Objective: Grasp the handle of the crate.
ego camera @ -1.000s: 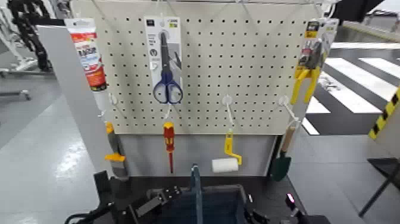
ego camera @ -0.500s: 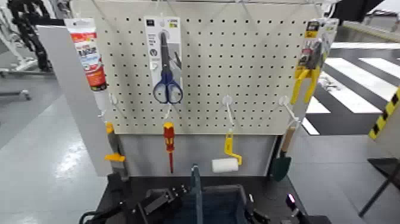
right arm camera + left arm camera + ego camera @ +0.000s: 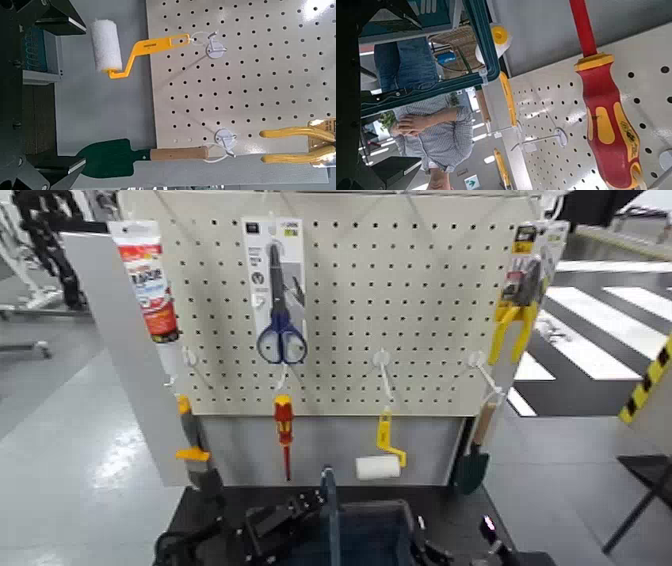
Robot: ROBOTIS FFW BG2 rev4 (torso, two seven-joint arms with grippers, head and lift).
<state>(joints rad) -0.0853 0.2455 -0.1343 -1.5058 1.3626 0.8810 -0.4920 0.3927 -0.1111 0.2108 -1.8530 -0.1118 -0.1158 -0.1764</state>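
Note:
The dark blue-grey crate (image 3: 375, 535) sits at the bottom middle of the head view, below the pegboard. Its thin teal handle (image 3: 329, 502) stands upright over its middle. My left gripper (image 3: 278, 525) is a dark shape close against the handle's left side, over the crate's left end. The left wrist view shows a teal bar (image 3: 483, 39) very near; I cannot tell if it is touched. My right gripper (image 3: 447, 556) is low at the crate's right end, open and empty in the right wrist view (image 3: 67, 93), where the crate's ribbed wall (image 3: 40, 47) also shows.
A pegboard (image 3: 420, 310) stands behind the crate with scissors (image 3: 281, 310), a red-yellow screwdriver (image 3: 284, 430), a paint roller (image 3: 378, 467), a trowel (image 3: 472, 462) and yellow pliers (image 3: 515, 315). A person in a checked shirt (image 3: 435, 131) shows in the left wrist view.
My left gripper has moved right, closer to the handle. The right arm and the crate have hardly moved.

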